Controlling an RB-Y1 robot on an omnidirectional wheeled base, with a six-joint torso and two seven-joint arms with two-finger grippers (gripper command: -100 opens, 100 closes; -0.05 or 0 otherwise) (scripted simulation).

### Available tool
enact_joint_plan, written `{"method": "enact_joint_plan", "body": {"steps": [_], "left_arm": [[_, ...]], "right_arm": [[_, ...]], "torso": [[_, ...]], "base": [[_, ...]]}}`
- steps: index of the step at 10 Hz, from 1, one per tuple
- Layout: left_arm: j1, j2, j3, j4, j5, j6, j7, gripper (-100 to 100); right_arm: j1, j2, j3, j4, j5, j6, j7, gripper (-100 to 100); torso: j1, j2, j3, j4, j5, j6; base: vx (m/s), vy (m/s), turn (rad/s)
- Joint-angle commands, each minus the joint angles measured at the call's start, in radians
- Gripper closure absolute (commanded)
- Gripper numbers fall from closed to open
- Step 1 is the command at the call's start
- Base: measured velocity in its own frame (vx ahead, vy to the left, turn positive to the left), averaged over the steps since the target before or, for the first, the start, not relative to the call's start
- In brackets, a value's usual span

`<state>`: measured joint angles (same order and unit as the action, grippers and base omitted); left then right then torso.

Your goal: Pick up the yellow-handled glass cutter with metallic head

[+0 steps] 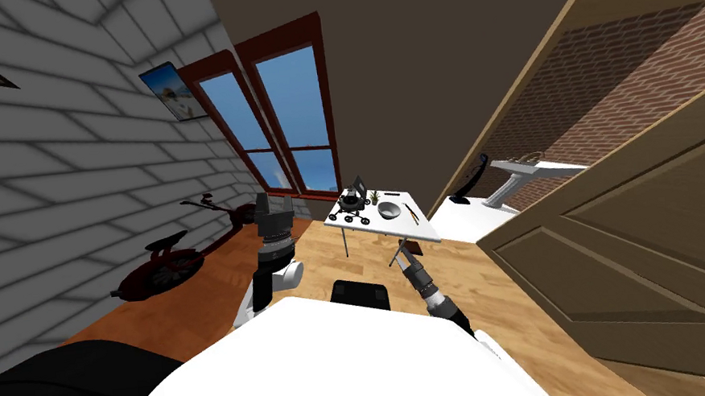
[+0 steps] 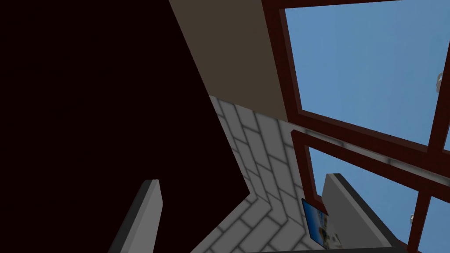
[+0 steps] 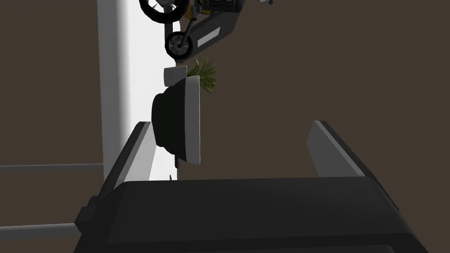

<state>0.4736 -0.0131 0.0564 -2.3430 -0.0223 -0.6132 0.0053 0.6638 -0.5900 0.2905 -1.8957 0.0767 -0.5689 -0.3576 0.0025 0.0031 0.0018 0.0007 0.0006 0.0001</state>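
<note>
Glass cutter (image 1: pixel 409 211), thin, lies on the white table (image 1: pixel 394 227) just right of the bowl (image 1: pixel 389 210), long axis pointing away from me. Left gripper (image 1: pixel 274 203) is raised with fingers apart; right gripper (image 1: pixel 403 248), fingers likewise apart, is nearer, the cutter ahead and slightly right.

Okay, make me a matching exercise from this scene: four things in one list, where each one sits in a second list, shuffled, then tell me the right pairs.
Things:
1. glass cutter
2. bowl
3. toy vehicle
4. dark red bike

Places:
A. on the floor by the white brick wall
B. on the white table, at the end towards the window
C. mid-table, between the small plant and the glass cutter
D. by the table's right-hand edge in the head view, next to the bowl

Pairs: 1-D, 2-C, 3-B, 4-A.
</note>
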Motion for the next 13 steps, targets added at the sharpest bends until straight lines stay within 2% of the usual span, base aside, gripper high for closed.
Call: {"method": "enact_joint_plan", "body": {"steps": [1,2,3,4,5,6,8,9,10,11,12,13], "left_arm": [[0.0,0.0,0.0,0.0,0.0,0.0,0.0,0],[0.0,0.0,0.0,0.0,0.0,0.0,0.0,0],[0.0,0.0,0.0,0.0,0.0,0.0,0.0,0],[0.0,0.0,0.0,0.0,0.0,0.0,0.0,0],[0.0,0.0,0.0,0.0,0.0,0.0,0.0,0],[0.0,0.0,0.0,0.0,0.0,0.0,0.0,0],[0.0,0.0,0.0,0.0,0.0,0.0,0.0,0],[0.0,0.0,0.0,0.0,0.0,0.0,0.0,0],[0.0,0.0,0.0,0.0,0.0,0.0,0.0,0],[0.0,0.0,0.0,0.0,0.0,0.0,0.0,0],[0.0,0.0,0.0,0.0,0.0,0.0,0.0,0],[0.0,0.0,0.0,0.0,0.0,0.0,0.0,0]], "right_arm": [[-0.009,-0.044,0.015,0.015,-0.006,0.019,-0.017,-100],[0.003,-0.076,0.052,0.06,-0.013,0.024,-0.034,-100],[0.003,-0.096,0.052,0.06,-0.013,0.024,-0.034,-100],[0.014,-0.132,0.089,0.106,-0.021,0.029,-0.051,-100],[0.014,-0.147,0.089,0.106,-0.021,0.029,-0.051,-100],[0.024,-0.188,0.127,0.152,-0.028,0.033,-0.067,-100],[0.034,-0.248,0.165,0.199,-0.036,0.037,-0.083,-100],[0.043,-0.278,0.202,0.245,-0.045,0.041,-0.098,-100],[0.043,-0.299,0.202,0.248,-0.045,0.041,-0.098,-100],[0.051,-0.331,0.239,0.292,-0.054,0.044,-0.112,-100],[0.051,-0.35,0.239,0.297,-0.054,0.044,-0.112,-100],[0.058,-0.394,0.275,0.329,-0.063,0.047,-0.125,-100]], "torso": [[0.0,0.0,0.0,0.0,0.0,0.0],[-0.001,0.0,0.0,0.0,0.0,0.0],[-0.001,0.0,0.0,0.0,0.0,0.0],[-0.002,0.0,0.0,0.0,0.0,0.0],[-0.001,0.0,0.0,0.0,0.0,0.0],[-0.001,-0.001,0.0,0.0,0.0,0.0],[0.001,0.001,0.0,0.0,0.0,0.0],[0.0,0.0,0.0,0.0,0.0,0.001],[-0.001,-0.001,0.0,0.0,0.0,0.0],[-0.002,-0.001,-0.001,0.0,0.0,0.001],[-0.001,-0.002,-0.001,0.0,0.0,0.0],[-0.002,-0.002,-0.001,0.0,0.0,0.001]], "base": [[-0.037,0.041,0.081],[-0.044,0.045,0.204],[-0.033,0.031,0.106],[-0.033,0.044,0.198],[-0.024,0.039,0.1],[-0.035,0.056,0.236],[-0.046,0.07,0.206],[-0.022,0.044,0.179],[-0.014,0.032,0.113],[-0.009,0.05,0.233],[-0.01,0.035,0.113],[-0.017,0.044,0.224]]}}
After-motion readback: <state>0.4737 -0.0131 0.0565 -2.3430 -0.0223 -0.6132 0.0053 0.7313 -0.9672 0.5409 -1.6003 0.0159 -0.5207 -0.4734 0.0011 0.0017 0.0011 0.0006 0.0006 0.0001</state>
